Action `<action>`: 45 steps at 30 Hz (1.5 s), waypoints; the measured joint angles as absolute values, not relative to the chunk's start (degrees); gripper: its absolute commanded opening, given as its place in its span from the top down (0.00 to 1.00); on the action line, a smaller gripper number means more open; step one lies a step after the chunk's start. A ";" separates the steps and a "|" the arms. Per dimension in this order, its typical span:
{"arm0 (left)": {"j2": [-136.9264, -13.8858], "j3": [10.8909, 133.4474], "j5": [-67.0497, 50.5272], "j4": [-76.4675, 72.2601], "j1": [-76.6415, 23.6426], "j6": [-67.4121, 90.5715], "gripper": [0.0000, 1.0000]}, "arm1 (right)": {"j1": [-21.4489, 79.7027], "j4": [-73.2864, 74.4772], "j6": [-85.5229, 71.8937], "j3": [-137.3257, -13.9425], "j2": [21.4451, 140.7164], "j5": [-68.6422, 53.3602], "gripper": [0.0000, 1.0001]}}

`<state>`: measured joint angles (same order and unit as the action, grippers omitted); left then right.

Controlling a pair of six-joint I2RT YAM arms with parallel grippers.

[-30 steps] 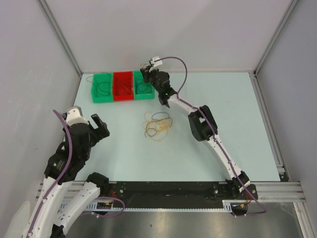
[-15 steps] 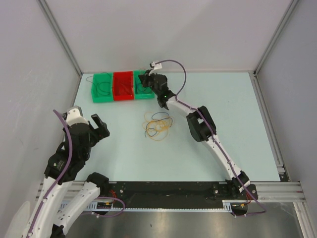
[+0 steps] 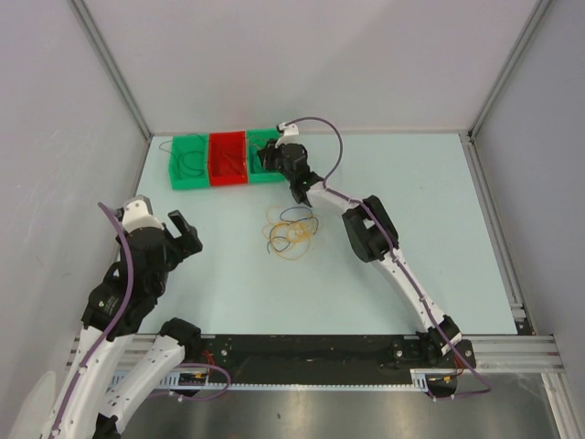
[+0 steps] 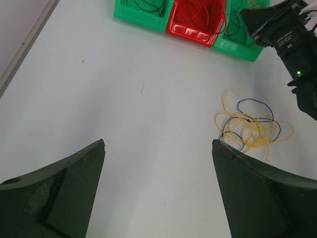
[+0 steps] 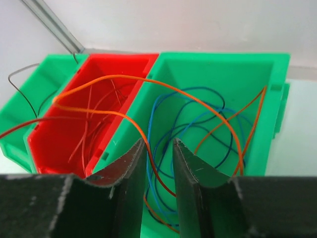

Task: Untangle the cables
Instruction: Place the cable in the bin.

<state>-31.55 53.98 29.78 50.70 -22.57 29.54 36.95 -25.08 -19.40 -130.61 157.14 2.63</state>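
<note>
Pale tabletop (image 3: 411, 229), grey walls. Right hand (image 5: 158, 144), upper middle of overhead view, clenched a second ago, now slightly parted around orange cable (image 5: 198, 101) draped from red bin (image 5: 124, 58) into green bin (image 5: 280, 74): likely release. Other cables (image 3: 291, 231) tangled at centre. Left hand (image 4: 157, 143) wide apart, empty.

The 2 green bins (image 5: 223, 64) and 1 red bin (image 5: 59, 148) are glossy moulded plastic. The worktop (image 4: 124, 124) is smooth and matt. The cables (image 4: 250, 130) look plastic-coated. The left hand (image 4: 158, 148) has matt black fingers (image 4: 59, 193), slightly scuffed.
</note>
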 measured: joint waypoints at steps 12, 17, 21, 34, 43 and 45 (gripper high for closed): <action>-30.83 53.91 29.74 50.48 -22.57 29.52 0.06 | 38.79 -25.23 -17.91 -123.55 151.59 3.33 0.55; -30.59 53.78 29.69 50.30 -22.57 29.52 0.06 | 38.83 -25.21 -17.56 -120.90 147.26 4.25 0.53; -30.59 53.67 29.52 50.28 -22.57 29.50 0.06 | 38.83 -25.63 -17.98 -118.06 143.70 4.54 0.56; -30.57 53.67 29.30 50.26 -22.31 29.47 0.06 | 40.62 -18.61 -26.94 -133.16 148.59 4.19 0.60; -30.41 53.63 29.19 50.26 -22.09 29.47 0.07 | 42.22 -13.93 -37.80 -134.80 151.74 5.78 0.64; -30.20 53.56 29.19 50.26 -22.09 29.47 0.07 | 42.00 -13.47 -40.42 -134.80 152.40 5.65 0.65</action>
<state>-30.20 53.56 29.19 50.26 -22.09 29.47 42.00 -13.47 -40.42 -134.80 152.40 5.65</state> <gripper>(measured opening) 0.936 0.361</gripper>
